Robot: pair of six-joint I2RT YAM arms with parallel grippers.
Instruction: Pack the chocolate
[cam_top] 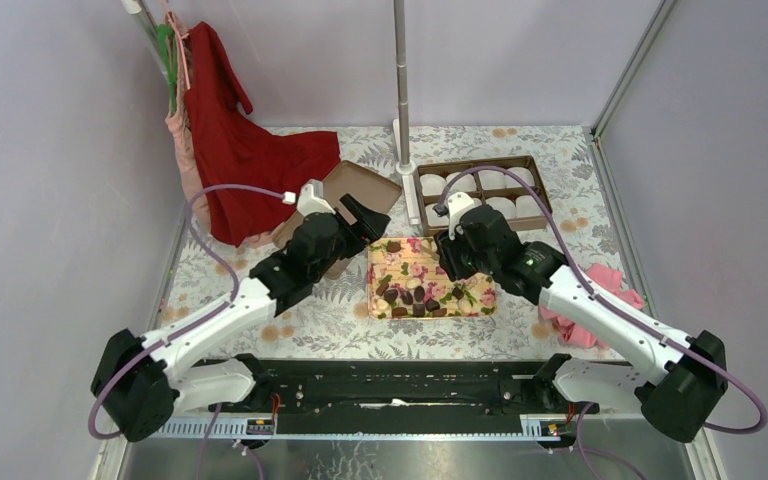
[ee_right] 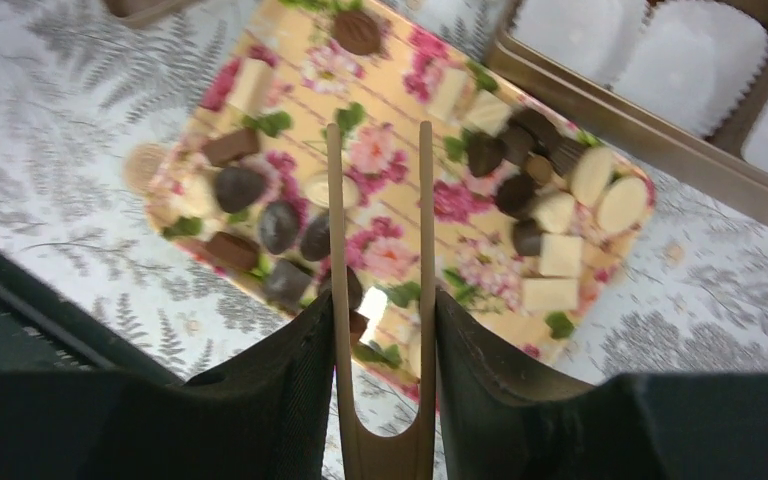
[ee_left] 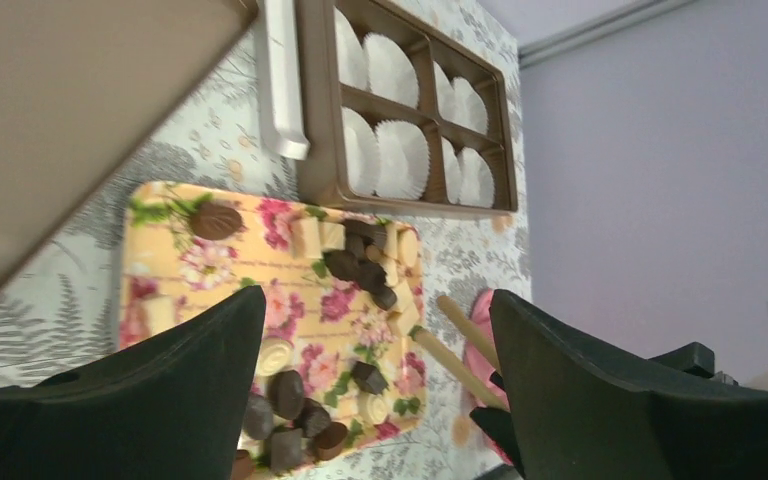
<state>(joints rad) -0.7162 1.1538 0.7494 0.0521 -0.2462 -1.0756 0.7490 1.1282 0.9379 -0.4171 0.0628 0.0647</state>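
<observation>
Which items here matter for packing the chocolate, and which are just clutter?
Job: chocolate, floral tray, compartment box, paper cups, tongs in the right end effector, box lid.
Clutter: red garment, pink cloth, pole stand.

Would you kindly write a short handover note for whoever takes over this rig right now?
Left gripper: open, empty, near the floral tray.
Right gripper: shut on the tongs, whose tips are apart and empty above the tray.
Chocolate: every visible piece lies on the floral tray.
Done: nothing packed; the paper cups visible in the box are empty.
Left: tong the pieces into the cups.
</observation>
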